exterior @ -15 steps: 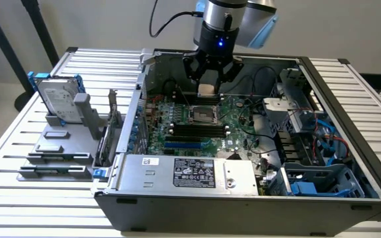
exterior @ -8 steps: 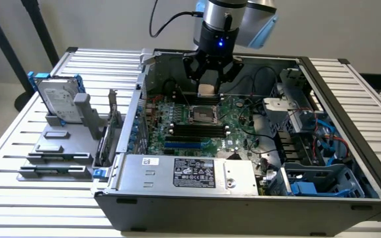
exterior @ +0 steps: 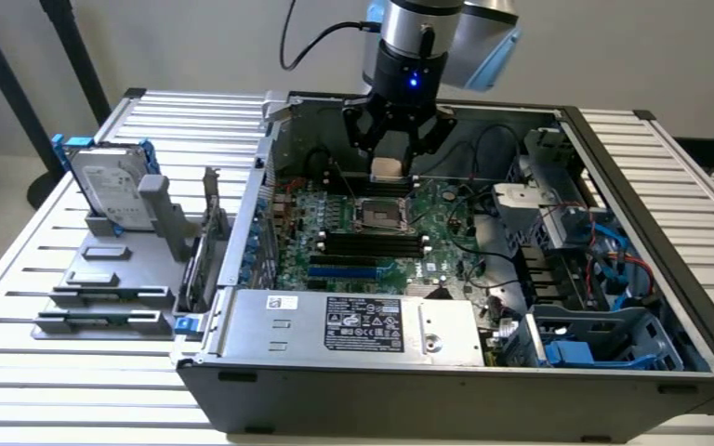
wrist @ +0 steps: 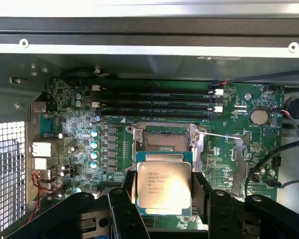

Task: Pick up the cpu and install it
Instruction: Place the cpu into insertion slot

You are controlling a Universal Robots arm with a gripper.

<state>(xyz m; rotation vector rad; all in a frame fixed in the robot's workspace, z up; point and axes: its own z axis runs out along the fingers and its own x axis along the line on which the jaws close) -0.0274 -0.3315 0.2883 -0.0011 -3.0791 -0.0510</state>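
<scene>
1. We see one black two-fingered gripper (exterior: 390, 165) pinching one flat square cpu with a matte silver top and blue-green rim (wrist: 163, 185) by opposite edges.
2. The cpu is held level over the green motherboard (wrist: 74, 129), near the one empty metal-framed square socket (wrist: 167, 138), not seated in it.
3. One round silver coin cell (wrist: 259, 116) sits on the board.
4. One silver hard drive in a blue frame (exterior: 109, 186) stands outside the grey metal case (exterior: 456, 390).

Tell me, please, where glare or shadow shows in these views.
Exterior view: the table is evenly bright, the computer case darker inside, a blue light glows above the tool. Wrist view: the chip in the tool has a soft sheen, and the case's rim glares pale.
</scene>
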